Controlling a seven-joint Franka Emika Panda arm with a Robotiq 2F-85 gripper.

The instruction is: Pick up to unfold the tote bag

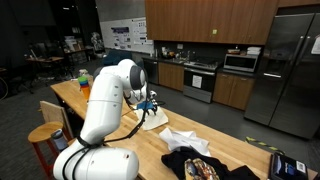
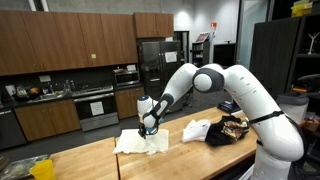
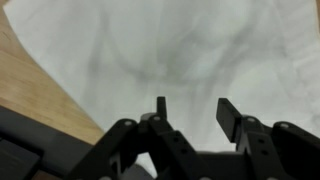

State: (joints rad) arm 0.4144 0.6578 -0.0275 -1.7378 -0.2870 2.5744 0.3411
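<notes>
1. In the wrist view, bare wooden table (image 3: pixel 22 85) shows from 9 to 7 o'clock; the tote bag (image 3: pixel 180 50) has its edge running diagonally past that wood, and its white fabric fills the rest of the frame.
2. The gripper (image 3: pixel 194 118) enters at 6 o'clock; its fingers (image 3: pixel 228 115) stand apart with only pale fabric between them; whether the tips touch the cloth cannot be told.
3. In an exterior view, stacked coloured cups (image 1: pixel 85 80) stand at the table's far end, at 10 o'clock from the arm (image 1: pixel 108 100); the gripper (image 1: pixel 150 103) points down over the tote bag (image 1: pixel 152 120), which lies spread toward the table edge facing the kitchen; at 4 o'clock from it lie a crumpled white cloth (image 1: pixel 185 140) and then a dark bundle (image 1: pixel 200 166).
4. In an exterior view, open wood stretches at 9 and 6 o'clock from the tote bag (image 2: pixel 138 143); the gripper (image 2: pixel 148 127) hangs just over it; the white cloth (image 2: pixel 195 130) sits near at 3 o'clock, apart from the bag; the dark bundle (image 2: pixel 232 128) lies beyond.
5. The wrist view shows the gap between the fingers; only one exterior view shows the stacked coloured cups and a stool (image 1: pixel 45 135); only the opposite one shows a yellow-green object (image 2: pixel 40 168) at the table's 8 o'clock corner.
</notes>
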